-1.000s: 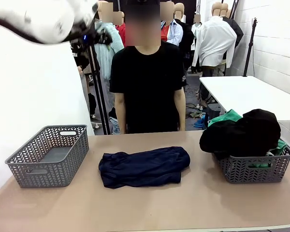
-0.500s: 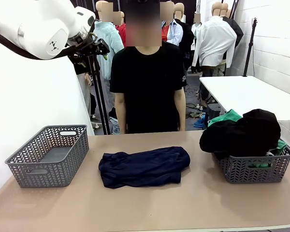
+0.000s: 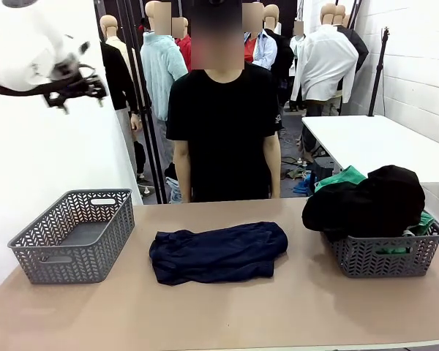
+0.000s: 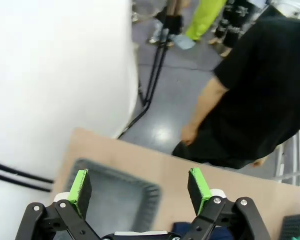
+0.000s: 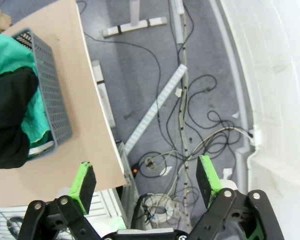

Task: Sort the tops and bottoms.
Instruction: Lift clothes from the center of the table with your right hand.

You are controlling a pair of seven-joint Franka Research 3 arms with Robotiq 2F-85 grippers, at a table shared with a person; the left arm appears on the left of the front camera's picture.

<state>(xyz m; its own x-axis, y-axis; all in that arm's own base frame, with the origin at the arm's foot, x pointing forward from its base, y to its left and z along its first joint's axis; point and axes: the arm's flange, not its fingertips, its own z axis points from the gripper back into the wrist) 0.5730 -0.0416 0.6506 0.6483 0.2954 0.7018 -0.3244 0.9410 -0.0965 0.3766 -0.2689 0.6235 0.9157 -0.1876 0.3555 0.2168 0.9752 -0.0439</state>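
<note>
front view puts the bottoms (image 3: 344,178), soft, light green cloth, in the right basket (image 3: 384,256) under a black garment (image 3: 373,201); best pinched at a bunched fold. left gripper (image 4: 139,186) and right gripper (image 5: 146,181) both gape, empty.

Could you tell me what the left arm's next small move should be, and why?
Probably lower the open left hand toward the dark navy garment lying loose mid-table: it sits unsorted between the left basket and the heaped right basket.
</note>
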